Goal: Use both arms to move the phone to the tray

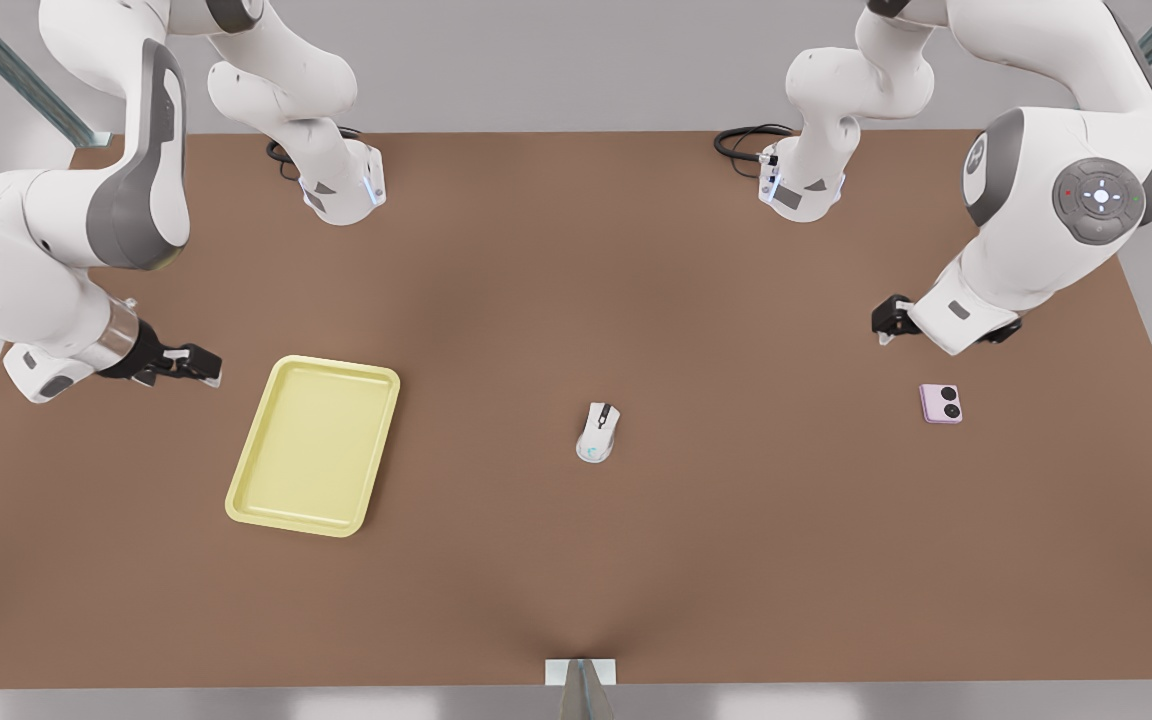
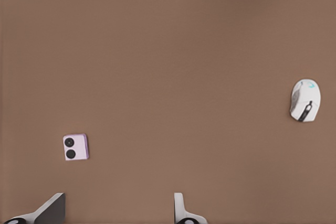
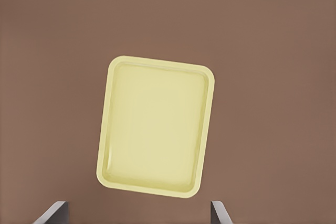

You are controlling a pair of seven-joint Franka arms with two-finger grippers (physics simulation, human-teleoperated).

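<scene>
A: Phone (image 1: 940,403) lies flat on the brown table (image 1: 576,580) at the right of the front view, lens circles up, nothing touching it. Tray (image 1: 313,445) is well apart from it, left of centre, nothing in it. A white mouse (image 1: 597,432) sits between the two.

B: And the arms?

A: Left gripper (image 1: 884,326) hangs near the phone, above it in the front view — its wrist camera looks down on the phone (image 2: 75,147) and the mouse (image 2: 305,100). Fingers (image 2: 50,209) are spread apart, holding nothing. Right gripper (image 1: 208,366) waits just beside the tray's upper left corner, fingers (image 3: 52,212) likewise released, with the tray (image 3: 111,129) below its camera.

B: So the step in hand is the pick?

A: I judge so. The left gripper should centre over the phone, line its fingers up across the phone's sides and come down squarely — the phone is thin and flat, so a shallow or skewed close may just push it along the table. Keep clear of the mouse on any handover path.
</scene>
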